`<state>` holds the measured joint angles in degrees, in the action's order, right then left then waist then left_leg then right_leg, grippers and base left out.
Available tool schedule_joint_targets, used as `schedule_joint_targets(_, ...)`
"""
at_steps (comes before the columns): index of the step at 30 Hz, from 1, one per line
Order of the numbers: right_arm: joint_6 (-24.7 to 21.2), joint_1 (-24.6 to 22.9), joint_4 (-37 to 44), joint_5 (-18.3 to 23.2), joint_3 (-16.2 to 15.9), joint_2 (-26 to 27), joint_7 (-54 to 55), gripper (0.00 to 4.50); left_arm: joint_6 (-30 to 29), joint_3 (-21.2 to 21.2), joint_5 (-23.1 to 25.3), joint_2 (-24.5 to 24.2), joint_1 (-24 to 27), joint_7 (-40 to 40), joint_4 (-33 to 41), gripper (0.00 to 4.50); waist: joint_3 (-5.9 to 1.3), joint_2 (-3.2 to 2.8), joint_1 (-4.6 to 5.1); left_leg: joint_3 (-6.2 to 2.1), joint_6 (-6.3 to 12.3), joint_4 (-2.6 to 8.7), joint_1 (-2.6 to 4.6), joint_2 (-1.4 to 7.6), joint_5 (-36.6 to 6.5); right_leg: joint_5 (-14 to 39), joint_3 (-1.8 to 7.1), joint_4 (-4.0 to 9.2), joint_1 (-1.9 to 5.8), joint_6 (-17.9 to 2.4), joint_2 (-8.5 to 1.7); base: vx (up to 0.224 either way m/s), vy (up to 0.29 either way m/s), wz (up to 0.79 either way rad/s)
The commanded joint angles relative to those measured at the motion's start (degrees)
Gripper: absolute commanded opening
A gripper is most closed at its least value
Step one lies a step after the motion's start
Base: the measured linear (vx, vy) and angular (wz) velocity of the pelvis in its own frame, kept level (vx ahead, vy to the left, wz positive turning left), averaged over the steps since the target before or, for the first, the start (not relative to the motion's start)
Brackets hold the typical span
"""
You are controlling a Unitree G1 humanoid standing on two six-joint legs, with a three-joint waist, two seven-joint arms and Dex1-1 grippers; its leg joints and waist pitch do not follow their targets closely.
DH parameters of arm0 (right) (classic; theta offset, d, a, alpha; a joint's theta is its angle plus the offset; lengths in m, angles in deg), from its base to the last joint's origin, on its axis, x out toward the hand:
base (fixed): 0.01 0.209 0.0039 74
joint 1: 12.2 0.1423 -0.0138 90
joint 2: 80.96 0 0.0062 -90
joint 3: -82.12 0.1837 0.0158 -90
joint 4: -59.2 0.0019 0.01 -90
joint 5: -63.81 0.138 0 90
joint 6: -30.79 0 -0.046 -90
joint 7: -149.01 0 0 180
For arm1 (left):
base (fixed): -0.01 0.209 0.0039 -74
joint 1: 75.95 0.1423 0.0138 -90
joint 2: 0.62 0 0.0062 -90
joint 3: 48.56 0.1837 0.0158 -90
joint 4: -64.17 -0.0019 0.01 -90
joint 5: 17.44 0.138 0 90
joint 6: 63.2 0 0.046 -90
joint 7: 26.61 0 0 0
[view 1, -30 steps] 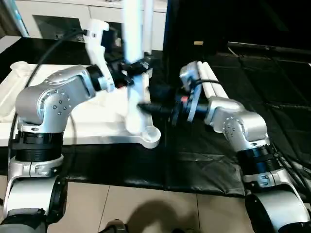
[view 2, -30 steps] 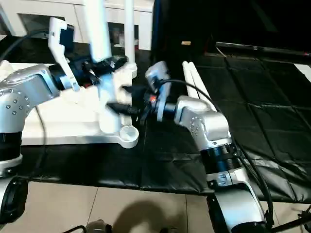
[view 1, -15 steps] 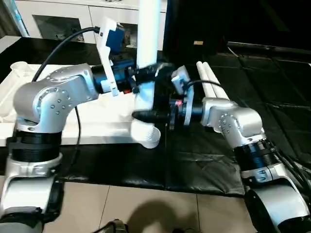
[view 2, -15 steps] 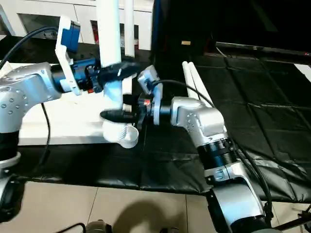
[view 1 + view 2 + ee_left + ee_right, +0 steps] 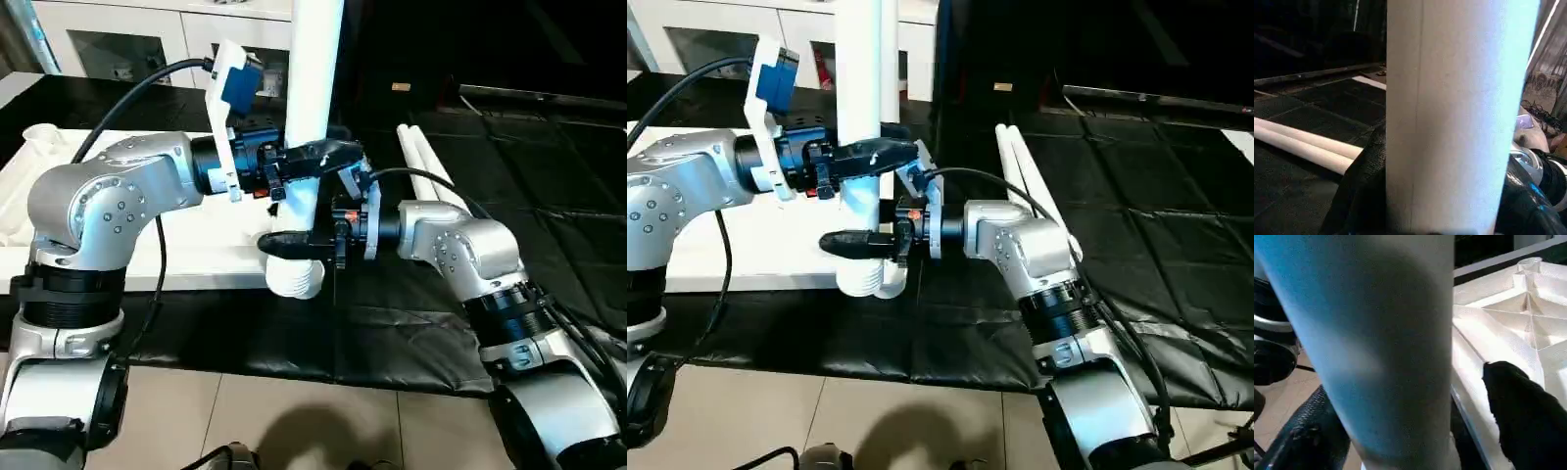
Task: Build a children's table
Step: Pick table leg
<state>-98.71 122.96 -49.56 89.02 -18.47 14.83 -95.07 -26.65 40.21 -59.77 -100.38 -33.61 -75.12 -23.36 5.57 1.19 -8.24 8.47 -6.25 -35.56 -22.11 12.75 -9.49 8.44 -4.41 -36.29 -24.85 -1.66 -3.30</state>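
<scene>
Left eye view: a smooth white tube leg (image 5: 312,88) stands upright over the corner socket (image 5: 294,279) of the ribbed table top (image 5: 186,245). Left gripper (image 5: 312,159) clamps the leg and right gripper (image 5: 294,241) is closing on it.

A white tube leg (image 5: 315,88) stands upright at the near corner socket (image 5: 294,277) of the white table top (image 5: 191,245), which lies ribbed side up. Two more legs (image 5: 431,171) lie side by side on the black mat.

Black padded mat (image 5: 549,186) covers the work area. Beige tile floor (image 5: 294,421) in front. White glass-door cabinet (image 5: 118,44) behind.
</scene>
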Motion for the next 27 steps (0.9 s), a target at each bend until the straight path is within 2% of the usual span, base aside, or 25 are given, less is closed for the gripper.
schedule_joint_targets(1, 0.23, -0.57, 0.12, -0.09, -0.67, -0.73, -0.33, 3.54, 0.07, 0.67, 0.25, 0.11, -1.68, -0.52, 0.31, 1.83, -5.96, -0.9, 0.03, 0.53, -2.68, 4.11, 0.65, -0.06, -11.34, 16.91, 2.48, 4.11, 4.12, -7.99, -3.88, 0.0, 0.0, 0.0)
schedule_joint_targets(7, 0.57, -0.69, -0.33, -0.77, -0.93, -0.64, -0.56, 3.01, 0.31, 0.78, 0.33, -0.09, -2.11, -0.58, -0.19, 1.83, -5.93, -0.96, 0.01, 0.55, -2.67, 4.1, 0.72, -0.1, -11.82, 17.72, 2.48, 4.26, 4.05, -7.76, -3.86, 0.0, 0.0, 0.0)
schedule_joint_targets(15, 1.28, -0.96, -0.66, -0.95, -1.15, -0.43, -0.43, 2.44, 0.36, 0.71, 0.46, -0.14, -2.28, -0.74, -0.22, 1.83, -6.01, -1.15, -0.02, 0.46, -2.73, 4.1, 0.72, -0.02, -12.05, 16.25, 2.45, 4.06, 4.1, -8.51, -3.9, 0.0, 0.0, 0.0)
schedule_joint_targets(17, 1.34, -1.18, -0.55, -0.8, -1.05, -0.29, -0.34, 2.14, 0.27, 0.52, 0.34, -0.04, -2.5, -0.59, -0.21, 1.83, -5.98, -1.17, -0.02, 0.49, -2.77, 4.08, 0.75, -0.06, -12.2, 16.42, 2.45, 4.11, 4.08, -8.59, -3.88, 0.0, 0.0, 0.0)
schedule_joint_targets(22, 1.75, -2.12, -0.2, -0.66, -0.9, 0.1, 0.13, 2.03, 0.29, -1.55, -1.41, 1.85, -3.14, 1.08, 0.58, 1.83, -5.99, -1.27, -0.06, 0.46, -2.84, 4.06, 0.71, -0.01, -12.31, 16.38, 2.45, 4.12, 4.09, -8.58, -3.87, 0.0, 0.0, 0.0)
schedule_joint_targets(23, 1.81, -2.21, -0.17, -0.68, -0.91, 0.12, 0.17, 2.01, 0.19, -1.69, -1.56, 1.99, -3.22, 1.26, 0.62, 2.18, -5.97, -1.23, -0.09, 0.46, -2.81, 4.05, 0.7, -0.03, -12.38, 16.43, 2.43, 4.12, 4.13, -8.63, -3.89, 0.0, 0.0, 0.0)
schedule_joint_targets(24, 1.9, -2.39, -0.09, -0.74, -0.94, 0.16, 0.22, 2.01, -0.21, -1.9, -1.93, 2.21, -3.34, 1.54, 0.69, 2.18, -6.01, -1.22, -0.1, 0.44, -2.79, 4.06, 0.72, -0.05, -12.35, 16.49, 2.4, 4.11, 4.15, -8.63, -3.86, 0.0, 0.0, 0.0)
schedule_joint_targets(25, 2.04, -2.66, 0.01, -0.8, -0.99, 0.26, 0.31, 1.99, -0.79, -2.56, -3.12, 2.78, -3.42, 1.76, 1.02, 2.52, -6.01, -1.19, -0.08, 0.46, -2.74, 4.07, 0.7, -0.07, -12.3, 16.47, 2.4, 4.11, 4.16, -8.63, -3.84, 0.0, 0.0, 0.0)
schedule_joint_targets(27, 2.38, -3.06, 0.11, -0.85, -1.11, 0.43, 0.49, 1.98, -1.89, -4.0, -5.6, 3.95, -3.67, 2.2, 1.67, 2.57, -6.09, -1.43, -0.17, 0.4, -2.78, 3.97, 0.67, -0.1, -12.28, 15.95, 2.37, 4.0, 4.19, -9.06, -3.88, 0.0, 0.0, 0.0)
